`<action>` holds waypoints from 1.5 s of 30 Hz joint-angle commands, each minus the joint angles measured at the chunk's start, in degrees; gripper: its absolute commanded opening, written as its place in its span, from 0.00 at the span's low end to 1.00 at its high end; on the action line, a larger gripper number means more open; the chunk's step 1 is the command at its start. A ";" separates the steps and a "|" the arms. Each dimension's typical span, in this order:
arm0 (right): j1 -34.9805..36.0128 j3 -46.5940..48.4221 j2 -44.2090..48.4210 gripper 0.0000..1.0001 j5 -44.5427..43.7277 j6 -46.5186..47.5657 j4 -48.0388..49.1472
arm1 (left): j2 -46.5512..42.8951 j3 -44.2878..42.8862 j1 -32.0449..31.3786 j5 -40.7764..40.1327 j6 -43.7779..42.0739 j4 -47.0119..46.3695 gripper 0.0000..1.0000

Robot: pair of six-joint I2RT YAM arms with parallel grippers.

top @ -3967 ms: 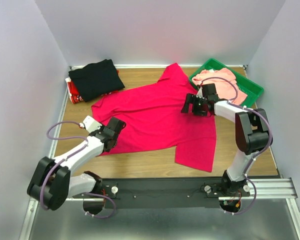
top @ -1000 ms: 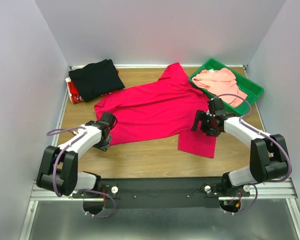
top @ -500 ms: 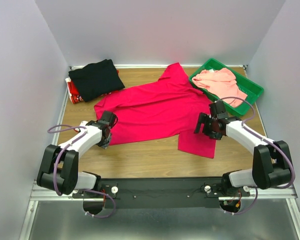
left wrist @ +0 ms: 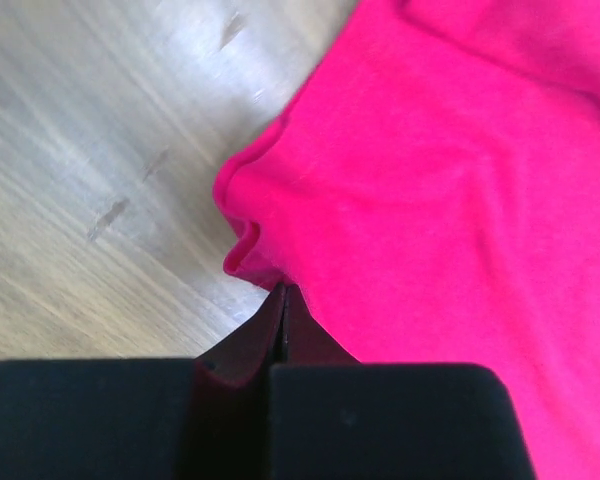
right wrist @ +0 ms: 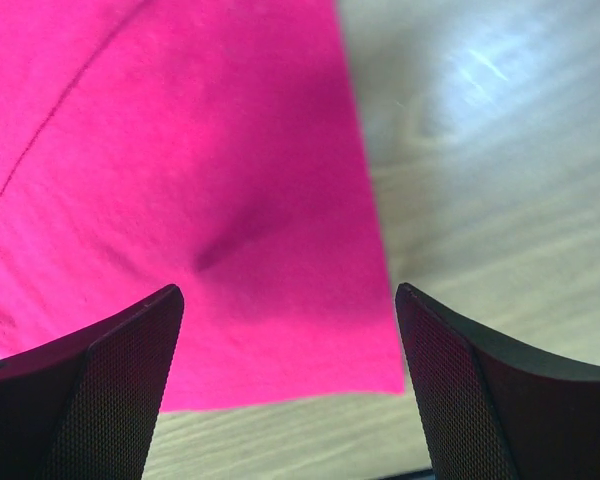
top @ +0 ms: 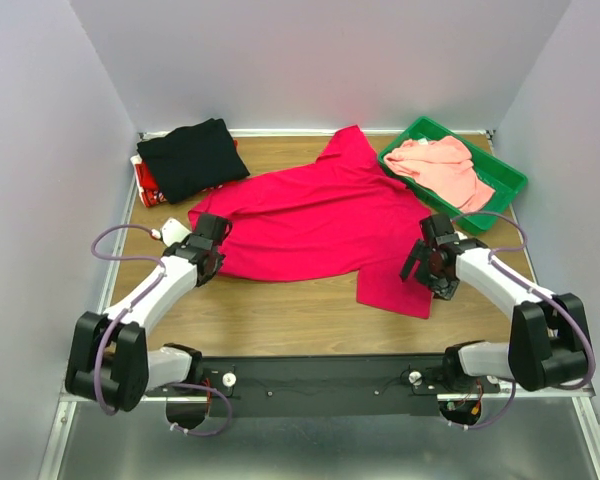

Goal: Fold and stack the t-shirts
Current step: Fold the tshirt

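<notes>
Broadly, we see a wooden table (top: 280, 320) with the bright crimson t-shirt (top: 310, 220) spread unfolded across its middle. One sleeve points toward the far edge, and a squarish flap of cloth hangs down toward the near right. At the far left corner the black t-shirt (top: 190, 155) lies folded, resting on a smaller red item (top: 148, 185) that peeks out beneath it. We cannot tell what that item is. At the far right corner sits the green tray (top: 510, 180), angled to the table's edge and just beside the crimson sleeve, with the salmon-pink t-shirt (top: 445, 165) crumpled inside it. The left gripper (top: 212, 248) is at the crimson shirt's near left corner. From the left wrist view its fingers (left wrist: 240, 350) are pressed tightly together on the rolled edge of the cloth (left wrist: 430, 200), a small pinch of hem caught between the tips, with bare wood (left wrist: 100, 150) to the left of it. The right gripper (top: 423, 272) is over the right side of the hanging flap. In the right wrist view its fingers (right wrist: 100, 370) stand spread wide apart with nothing between them — the crimson cloth (right wrist: 180, 150) lies flat below, its right edge and near hem meeting at a corner, and bare table (right wrist: 480, 150) lies beyond. Whether those fingertips touch the fabric we cannot tell.
</notes>
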State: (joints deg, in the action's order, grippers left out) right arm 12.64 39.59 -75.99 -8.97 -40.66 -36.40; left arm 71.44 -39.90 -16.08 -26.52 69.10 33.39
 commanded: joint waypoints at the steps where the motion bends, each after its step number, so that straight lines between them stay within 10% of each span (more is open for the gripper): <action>1: -0.16 0.66 3.30 0.92 -4.56 -4.33 -6.39 | -4.81 -0.36 0.34 -3.53 -5.46 -2.10 0.00; 26: 0.19 -5.49 5.93 0.48 8.17 -4.60 -13.52 | -13.87 0.61 0.34 -6.96 -13.73 -4.65 0.00; 34: 1.50 -8.13 5.15 0.49 8.53 -4.95 -10.45 | -16.15 1.84 0.34 -6.79 -13.38 -4.21 0.00; 45: 2.74 -5.50 5.23 0.00 7.48 -4.51 -11.49 | -17.56 1.05 0.43 -7.66 -12.33 -1.06 0.00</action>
State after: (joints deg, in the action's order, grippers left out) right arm 14.96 33.28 -70.48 0.34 -45.60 -46.46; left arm 55.20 -38.54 -16.08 -31.00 56.14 29.63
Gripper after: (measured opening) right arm 0.044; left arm 0.004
